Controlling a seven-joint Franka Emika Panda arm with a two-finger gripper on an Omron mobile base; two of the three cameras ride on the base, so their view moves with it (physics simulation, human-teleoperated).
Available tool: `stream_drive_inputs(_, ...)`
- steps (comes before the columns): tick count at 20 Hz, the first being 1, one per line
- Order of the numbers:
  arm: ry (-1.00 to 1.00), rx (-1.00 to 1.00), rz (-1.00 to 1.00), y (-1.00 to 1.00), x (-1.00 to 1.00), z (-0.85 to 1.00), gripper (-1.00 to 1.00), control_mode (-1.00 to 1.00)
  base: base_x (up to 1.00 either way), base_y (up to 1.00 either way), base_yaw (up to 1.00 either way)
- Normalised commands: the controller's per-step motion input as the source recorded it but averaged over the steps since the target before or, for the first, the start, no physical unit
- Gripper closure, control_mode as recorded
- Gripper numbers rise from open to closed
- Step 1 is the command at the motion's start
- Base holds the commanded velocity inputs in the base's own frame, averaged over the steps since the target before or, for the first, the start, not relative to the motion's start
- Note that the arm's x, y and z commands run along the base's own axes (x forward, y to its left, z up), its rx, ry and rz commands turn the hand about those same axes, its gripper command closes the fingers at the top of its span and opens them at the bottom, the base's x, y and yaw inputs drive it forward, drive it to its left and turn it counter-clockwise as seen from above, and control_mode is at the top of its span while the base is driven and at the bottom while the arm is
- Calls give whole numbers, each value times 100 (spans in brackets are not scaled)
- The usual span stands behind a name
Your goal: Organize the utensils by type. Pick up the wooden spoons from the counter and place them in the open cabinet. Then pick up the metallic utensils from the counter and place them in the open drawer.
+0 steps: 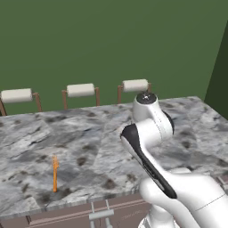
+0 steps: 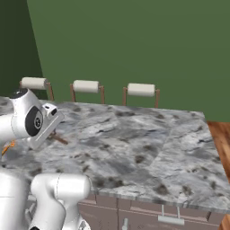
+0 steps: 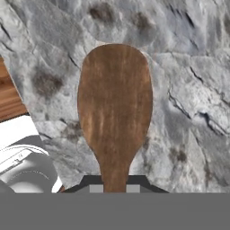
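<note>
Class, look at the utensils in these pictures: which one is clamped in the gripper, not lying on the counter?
The brown wooden spoon, its handle between the gripper fingertips. The orange utensil lies on the counter.

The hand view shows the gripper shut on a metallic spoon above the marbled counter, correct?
Not quite. In the hand view the gripper is shut on a wooden spoon, brown with visible grain, not a metallic one. The rest holds: the spoon is above the marbled counter.

The white arm [image 1: 151,133] folds up over its base, elbow high, forearm angled down; the gripper [image 3: 115,187] is clamped tight on something
</note>
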Motion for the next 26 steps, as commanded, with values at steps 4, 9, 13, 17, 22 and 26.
stream_drive_inputs(4,-3,1,0,0,-6,1,100,100,0,0,0)
stream_drive_inputs(9,0,0,0,0,0,0,100,100,-9,-13,-12)
stream_drive_inputs(13,0,0,0,0,0,0,100,100,0,-32,-60)
stream_drive_inputs(17,0,0,0,0,0,0,100,100,1,-24,-83)
stream_drive_inputs(22,0,0,0,0,0,0,100,100,1,-25,-86)
stream_drive_inputs(26,0,0,0,0,0,0,100,100,2,-27,-90)
